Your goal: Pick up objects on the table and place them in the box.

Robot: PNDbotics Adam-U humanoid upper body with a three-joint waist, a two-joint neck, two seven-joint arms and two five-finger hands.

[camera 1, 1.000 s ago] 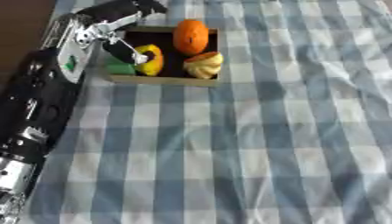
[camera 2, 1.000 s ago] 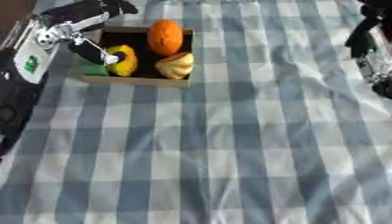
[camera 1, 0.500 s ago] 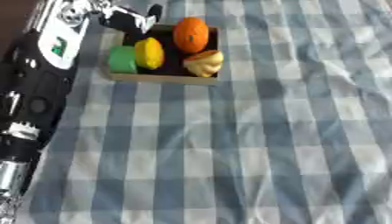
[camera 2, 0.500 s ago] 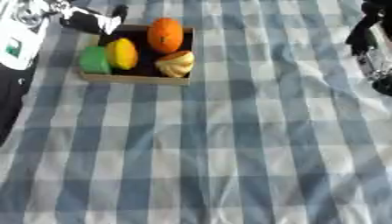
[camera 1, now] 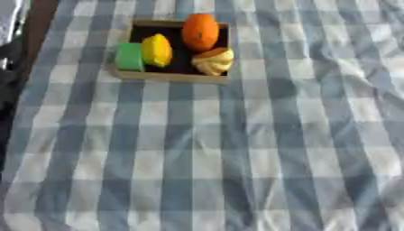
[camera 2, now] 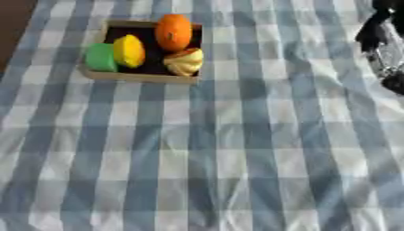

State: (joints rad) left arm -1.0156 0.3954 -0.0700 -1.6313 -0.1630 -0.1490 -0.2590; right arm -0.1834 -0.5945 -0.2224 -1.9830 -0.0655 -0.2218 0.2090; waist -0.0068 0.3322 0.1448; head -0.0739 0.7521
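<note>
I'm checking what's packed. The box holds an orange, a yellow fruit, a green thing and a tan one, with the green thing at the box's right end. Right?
Not quite. In the left eye view the green thing sits at the left end of the box, beside the yellow fruit. The orange and the tan one are on the right side.

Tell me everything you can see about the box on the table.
The box is a shallow, open-topped tray, brownish walls with a dark floor, looking like wood or cardboard. It sits flat on the checked cloth at the far left. Inside lie a green block, a yellow fruit, an orange and a tan piece. No hand touches it.
</note>
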